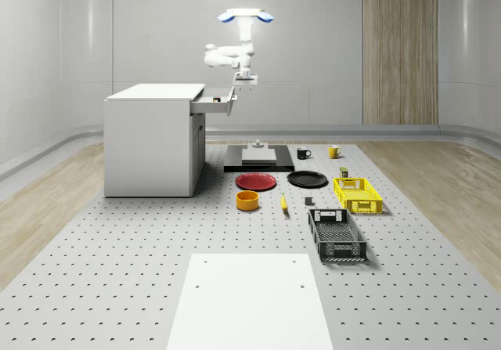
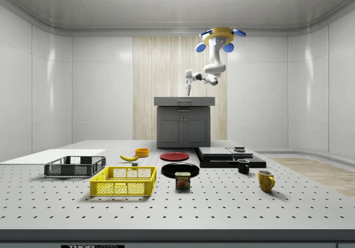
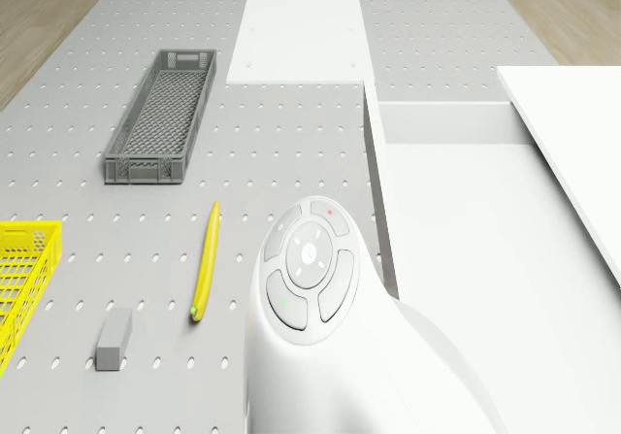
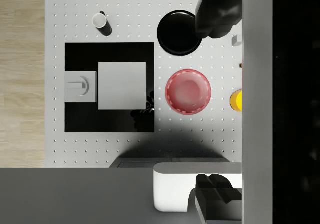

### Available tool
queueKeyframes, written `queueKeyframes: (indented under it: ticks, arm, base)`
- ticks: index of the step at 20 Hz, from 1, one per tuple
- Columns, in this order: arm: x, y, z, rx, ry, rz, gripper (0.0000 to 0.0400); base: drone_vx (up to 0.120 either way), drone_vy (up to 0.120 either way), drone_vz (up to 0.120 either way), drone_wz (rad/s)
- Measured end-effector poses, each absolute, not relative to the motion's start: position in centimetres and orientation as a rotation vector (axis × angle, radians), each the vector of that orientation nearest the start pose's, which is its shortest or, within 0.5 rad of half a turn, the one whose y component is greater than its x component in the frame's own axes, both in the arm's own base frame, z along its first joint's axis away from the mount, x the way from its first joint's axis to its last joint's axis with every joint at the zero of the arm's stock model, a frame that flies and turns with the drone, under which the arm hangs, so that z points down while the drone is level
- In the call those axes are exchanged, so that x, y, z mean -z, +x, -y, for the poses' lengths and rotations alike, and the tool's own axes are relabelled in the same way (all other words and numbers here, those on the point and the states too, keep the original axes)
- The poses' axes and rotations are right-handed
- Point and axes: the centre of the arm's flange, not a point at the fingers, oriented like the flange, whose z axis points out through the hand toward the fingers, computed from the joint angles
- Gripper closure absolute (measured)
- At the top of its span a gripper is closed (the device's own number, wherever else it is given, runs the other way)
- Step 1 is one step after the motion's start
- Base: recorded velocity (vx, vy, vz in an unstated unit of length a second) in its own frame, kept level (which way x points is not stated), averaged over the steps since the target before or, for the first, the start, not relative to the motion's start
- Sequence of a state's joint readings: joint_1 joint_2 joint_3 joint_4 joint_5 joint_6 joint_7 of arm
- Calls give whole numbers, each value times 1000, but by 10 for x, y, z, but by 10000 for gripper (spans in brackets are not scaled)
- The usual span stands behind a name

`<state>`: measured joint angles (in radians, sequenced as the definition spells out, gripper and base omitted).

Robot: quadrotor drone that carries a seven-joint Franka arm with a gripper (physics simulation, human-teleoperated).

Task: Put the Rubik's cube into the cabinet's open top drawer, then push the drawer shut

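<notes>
The floor of the work area is a grey perforated table point(image 1: 117, 248), with wood flooring on both sides. Pale panelled walls close the room, 1 wall has a wood-grain strip, and a bright ceiling light shows in the side view. A plain white sheet point(image 1: 249, 299) lies on the table far from the fingers.

The drone point(image 1: 246, 15) hovers high above the table, just out from the front of the white cabinet point(image 1: 149, 142). Its arm bends down to the gripper point(image 1: 246, 84). The fingers point(image 4: 217, 16) are spread wide and hold nothing. The pulled-out top drawer point(image 1: 215, 102) has its front panel just beside them, and I cannot tell whether they touch. Where the Rubik's cube lies I cannot tell.

Far below the fingers sits a black slab point(image 1: 235, 164) carrying a white block. The red plate point(image 1: 256, 181) and black plate point(image 1: 307, 179) lie beside it. Farther from the fingers are a yellow bowl point(image 1: 247, 200), a banana point(image 1: 283, 203), a yellow crate point(image 1: 358, 194) and a black crate point(image 1: 337, 235). There are also 2 mugs, 1 black point(image 1: 303, 153) and 1 yellow point(image 1: 333, 151).

A small can point(image 2: 182, 180) has a label that looks like "SPAM".
</notes>
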<state>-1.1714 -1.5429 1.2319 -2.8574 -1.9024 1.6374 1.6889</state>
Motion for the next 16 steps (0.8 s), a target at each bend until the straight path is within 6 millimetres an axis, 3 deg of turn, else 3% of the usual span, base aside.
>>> queueKeyframes:
  ticks: [8,12,16]
  arm:
    - [-529,301,0,-786,1,2,0]
    - [-529,301,0,-786,1,2,177]
    - [-529,301,0,-786,1,2,252]
  base:
    - [0,120,0,0]
    - [0,30,0,0]
    - [0,0,0,0]
